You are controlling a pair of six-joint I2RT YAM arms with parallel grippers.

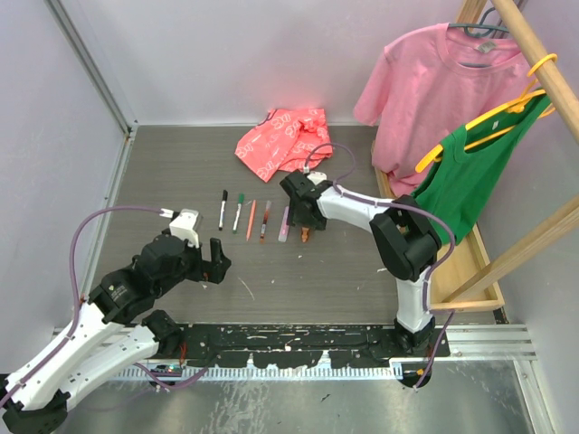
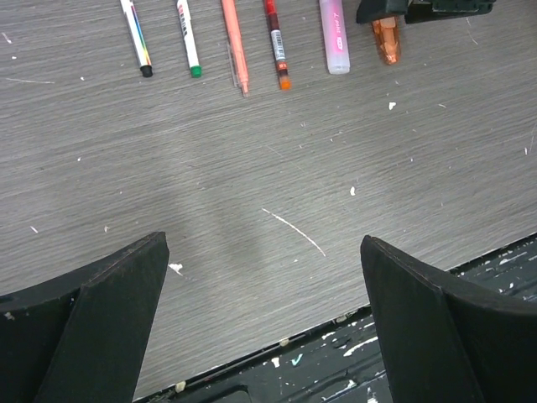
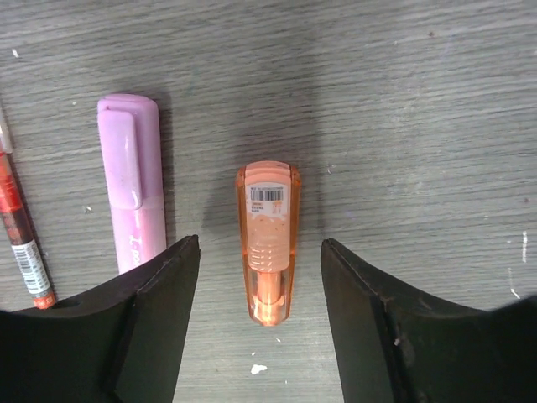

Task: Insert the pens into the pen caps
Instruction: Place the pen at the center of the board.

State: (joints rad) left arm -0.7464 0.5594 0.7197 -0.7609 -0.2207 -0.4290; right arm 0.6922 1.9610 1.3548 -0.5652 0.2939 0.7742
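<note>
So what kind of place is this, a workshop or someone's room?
Most likely a robot test booth, not a home: two arms bolted to a grey table with plain white walls around it, pens lined up as practice items, and a wooden rack of T-shirts standing by like props.

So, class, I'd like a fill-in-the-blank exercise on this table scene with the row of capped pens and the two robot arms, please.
1. The short orange pen lies between the fingers of the ____ gripper, untouched.
2. Directly beside it lies the ____ highlighter.
3. The white marker with the black cap lies next to one with a ____ cap.
4. The left gripper is wide ____.

Missing words: right; pink; green; open
</note>
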